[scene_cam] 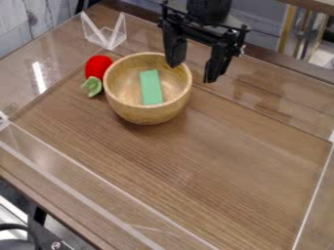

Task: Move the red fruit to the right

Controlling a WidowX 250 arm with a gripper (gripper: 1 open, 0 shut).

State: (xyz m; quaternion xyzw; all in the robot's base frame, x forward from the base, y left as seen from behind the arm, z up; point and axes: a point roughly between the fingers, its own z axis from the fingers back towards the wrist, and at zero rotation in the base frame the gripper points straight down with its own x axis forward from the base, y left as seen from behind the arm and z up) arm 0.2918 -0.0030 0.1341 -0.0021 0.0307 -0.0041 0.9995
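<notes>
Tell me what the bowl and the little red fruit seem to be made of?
The bowl looks like smooth pale wood, going by its even tan colour, though tan plastic is possible. The red fruit looks like soft fabric, judging by its matt, uniform red; a painted or rubbery toy can't be ruled out.

Worktop (pixel 196 176): wood, fine grain lines running along it, smooth, with a soft sheen.
Bowl (pixel 124 110): looks like pale wood, smooth inside and along the rim.
Green block (pixel 150 87): flat-toned and matt, smooth on its upper face; I cannot tell its material.
Red fruit (pixel 98 65): matt and soft, like fabric; its leafy cap looks duller.
My pincer (pixel 200 54): black, mostly matt, with small glints that look like metal.
White wire-like piece (pixel 104 32): thin and smooth; its material is unclear to me.
</notes>
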